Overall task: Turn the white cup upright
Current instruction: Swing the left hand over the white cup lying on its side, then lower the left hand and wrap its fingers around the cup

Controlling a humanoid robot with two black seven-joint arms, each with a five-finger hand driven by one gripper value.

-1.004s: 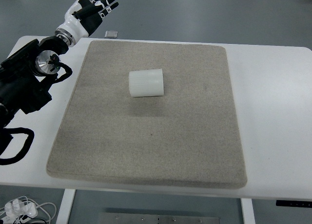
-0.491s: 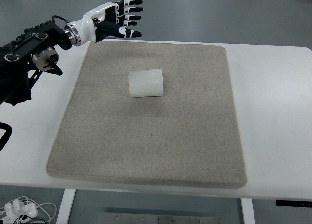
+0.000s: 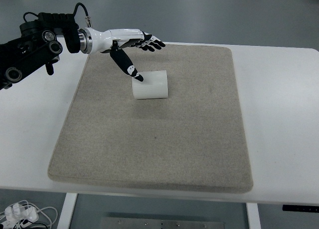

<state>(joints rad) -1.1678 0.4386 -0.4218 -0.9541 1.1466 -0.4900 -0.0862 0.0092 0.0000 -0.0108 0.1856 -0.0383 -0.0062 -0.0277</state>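
A white ribbed cup [image 3: 150, 84] lies on its side on the upper middle of a grey mat [image 3: 154, 139]. My left hand [image 3: 142, 52] reaches in from the upper left, just above and behind the cup. Its fingers are spread and hold nothing. The thumb [image 3: 127, 68] points down toward the cup's left end, close to it; I cannot tell whether it touches. The right arm is out of view.
The mat lies on a white table [image 3: 279, 114]. My dark left arm [image 3: 30, 44] is over the table's far left corner. White cables [image 3: 20, 212] lie on the floor at the lower left.
My left hand has swung right and down from beyond the table's far left edge to just over the cup. The cup has not moved.
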